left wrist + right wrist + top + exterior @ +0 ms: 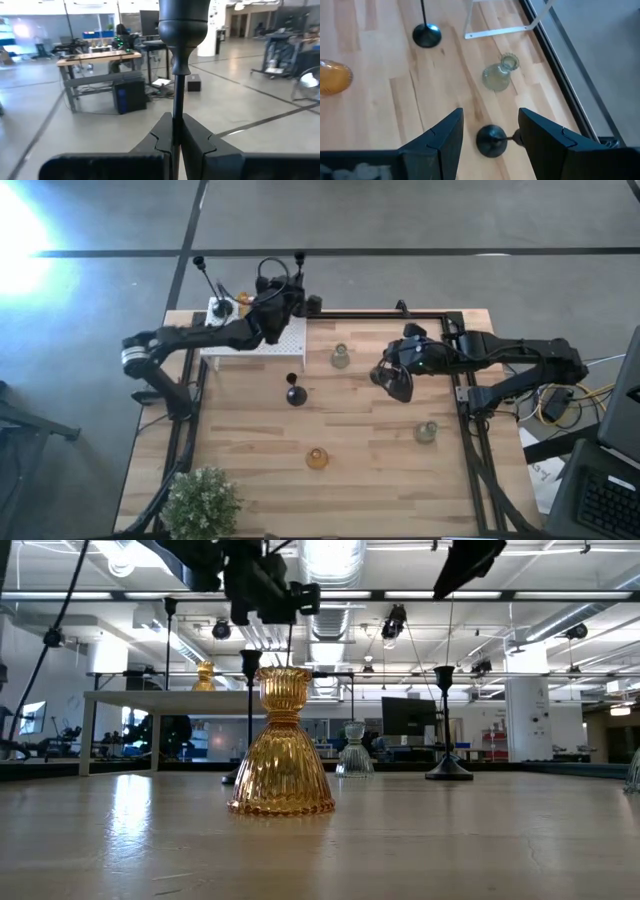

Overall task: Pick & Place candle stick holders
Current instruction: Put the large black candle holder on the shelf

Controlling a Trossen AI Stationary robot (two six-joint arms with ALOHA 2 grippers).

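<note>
Left gripper [176, 145] over white perforated box [250, 340], jaws clamped on thin-stemmed black candle holder [180, 45]. Right gripper [490, 135] jaws open above another black holder [490, 140] on wooden bench [380, 460]. Amber glass holder [317, 458] and pale green glass holders [340, 357] standing apart on bench.

Your open lanes: bare table [250, 440] left-front and centre. Blocked: amber holder [317, 458] front-middle, black holder [295, 394] mid, green holders [426, 432] right (another [340, 357] by white box [262, 340]), plant [203, 502] front-left corner.
</note>
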